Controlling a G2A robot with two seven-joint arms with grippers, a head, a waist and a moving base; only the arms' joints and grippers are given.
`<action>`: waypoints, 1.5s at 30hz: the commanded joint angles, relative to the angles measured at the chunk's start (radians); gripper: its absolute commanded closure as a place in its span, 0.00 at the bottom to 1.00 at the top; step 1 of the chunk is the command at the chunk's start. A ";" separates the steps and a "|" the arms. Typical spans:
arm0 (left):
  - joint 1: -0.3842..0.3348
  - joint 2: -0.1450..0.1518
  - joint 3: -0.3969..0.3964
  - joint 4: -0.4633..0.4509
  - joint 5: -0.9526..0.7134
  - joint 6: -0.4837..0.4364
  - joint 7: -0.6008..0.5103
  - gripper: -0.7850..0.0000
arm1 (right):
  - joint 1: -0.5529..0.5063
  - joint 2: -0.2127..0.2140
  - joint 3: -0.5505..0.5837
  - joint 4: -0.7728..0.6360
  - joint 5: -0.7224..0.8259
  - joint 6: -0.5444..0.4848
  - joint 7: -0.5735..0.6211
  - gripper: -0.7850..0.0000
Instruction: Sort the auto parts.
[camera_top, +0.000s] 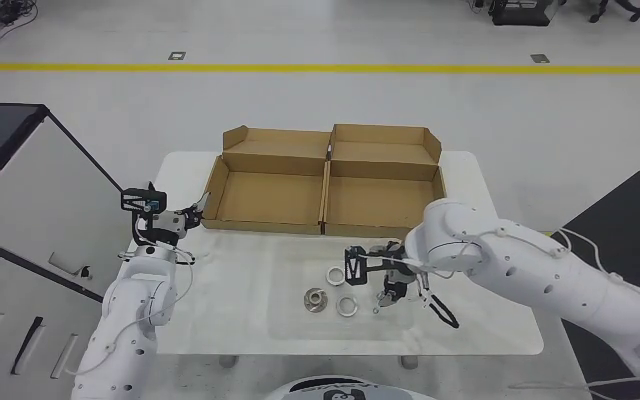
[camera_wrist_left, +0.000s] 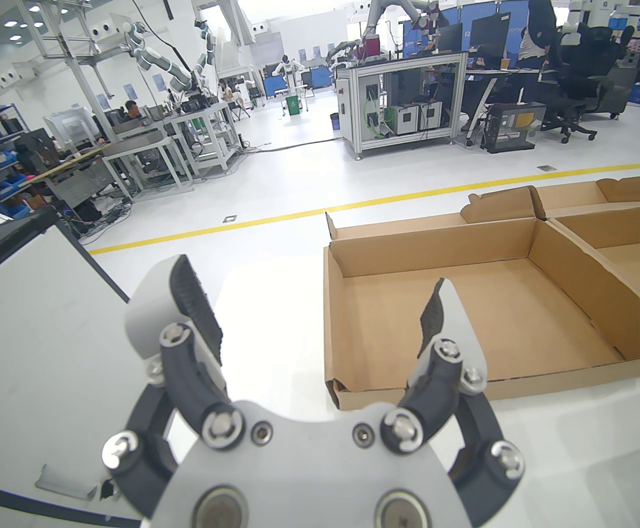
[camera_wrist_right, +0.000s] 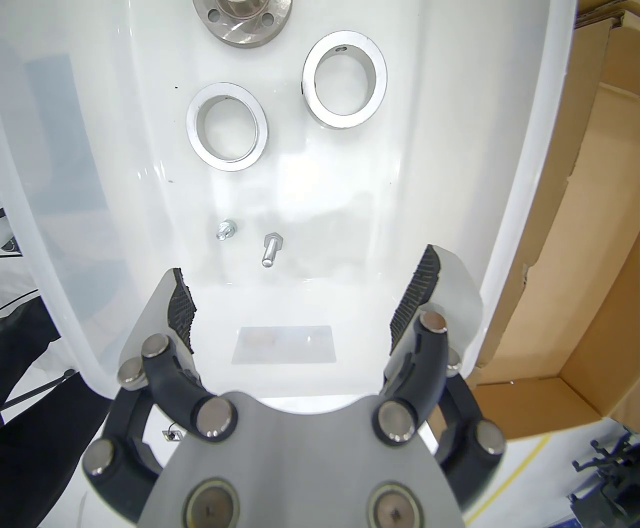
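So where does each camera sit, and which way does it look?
Top: above the arms, looking down at the table; both arms show.
Left wrist: past the open left end effector, across the boxes into the room.
Right wrist: past the open right end effector, down at the rings and bolts.
Shared: top and right wrist both show the rings.

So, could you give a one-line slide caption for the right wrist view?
Open right gripper above a white tray holding two metal rings, a flanged hub and two bolts, beside a cardboard box.
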 joint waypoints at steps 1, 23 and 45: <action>0.000 0.000 0.000 0.000 0.000 0.000 0.000 0.00 | -0.004 -0.003 -0.001 0.005 -0.003 0.001 -0.001 0.09; 0.000 0.000 0.000 0.000 0.000 0.000 0.000 0.00 | -0.032 -0.036 0.002 0.068 -0.015 -0.019 0.004 0.52; 0.000 0.000 0.000 0.000 0.000 0.000 0.000 0.00 | -0.065 -0.042 0.018 0.075 -0.007 -0.044 0.037 0.61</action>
